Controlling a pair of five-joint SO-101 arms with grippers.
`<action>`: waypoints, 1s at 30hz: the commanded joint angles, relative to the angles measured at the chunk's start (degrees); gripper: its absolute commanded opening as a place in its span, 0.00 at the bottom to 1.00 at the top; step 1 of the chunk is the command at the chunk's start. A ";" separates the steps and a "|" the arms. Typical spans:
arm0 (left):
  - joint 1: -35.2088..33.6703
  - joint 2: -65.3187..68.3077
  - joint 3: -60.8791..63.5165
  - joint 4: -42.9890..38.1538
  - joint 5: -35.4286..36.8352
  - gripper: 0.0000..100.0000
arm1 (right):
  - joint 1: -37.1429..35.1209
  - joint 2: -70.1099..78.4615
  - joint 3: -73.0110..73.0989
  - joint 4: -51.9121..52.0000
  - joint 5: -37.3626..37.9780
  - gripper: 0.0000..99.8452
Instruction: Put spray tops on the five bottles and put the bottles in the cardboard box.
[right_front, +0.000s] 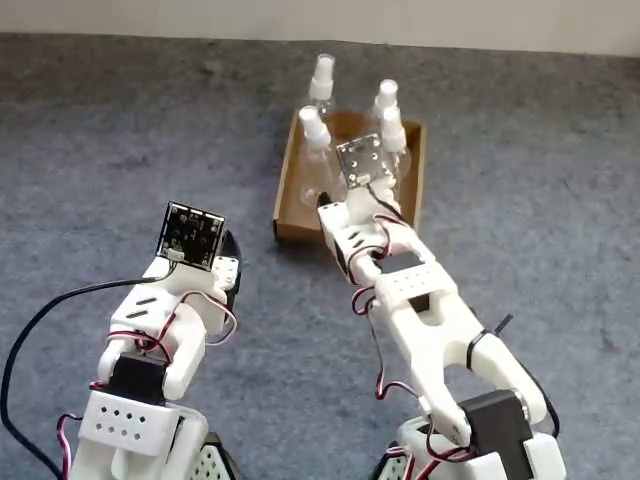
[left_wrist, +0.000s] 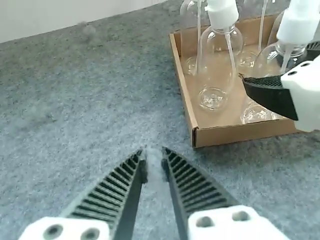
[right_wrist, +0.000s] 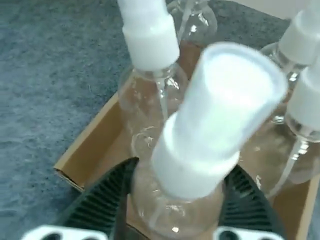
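Observation:
The cardboard box (right_front: 284, 205) sits at the table's far middle, with several clear bottles with white spray tops (right_front: 313, 125) standing in it. My right gripper (right_wrist: 182, 167) is over the box's near side, opening around another clear bottle (right_wrist: 172, 202) whose white spray top (right_wrist: 220, 115) is tilted. That bottle stands on the box floor, close to a standing bottle (right_wrist: 150, 37). My left gripper (left_wrist: 154, 156) is low over the grey carpet beside the box's near left corner (left_wrist: 197, 137). Its fingers are together with nothing between them. In the high view it sits at the lower left (right_front: 232, 262).
Grey carpet (right_front: 120, 130) covers the table around the box. In the left wrist view the right gripper's black finger (left_wrist: 270, 92) reaches into the box (left_wrist: 240, 134) from the side. Cables hang along both arms.

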 joint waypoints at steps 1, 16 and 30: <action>-0.66 -0.22 -0.22 -1.32 0.35 0.00 | -0.48 -0.92 -0.22 -0.22 0.44 0.20; -0.75 -0.22 -0.31 -1.32 0.35 0.00 | -0.57 -1.01 -0.48 4.44 0.18 0.21; -0.75 -0.22 -0.31 -1.41 0.35 0.00 | -0.66 -1.01 -0.75 5.23 0.44 0.30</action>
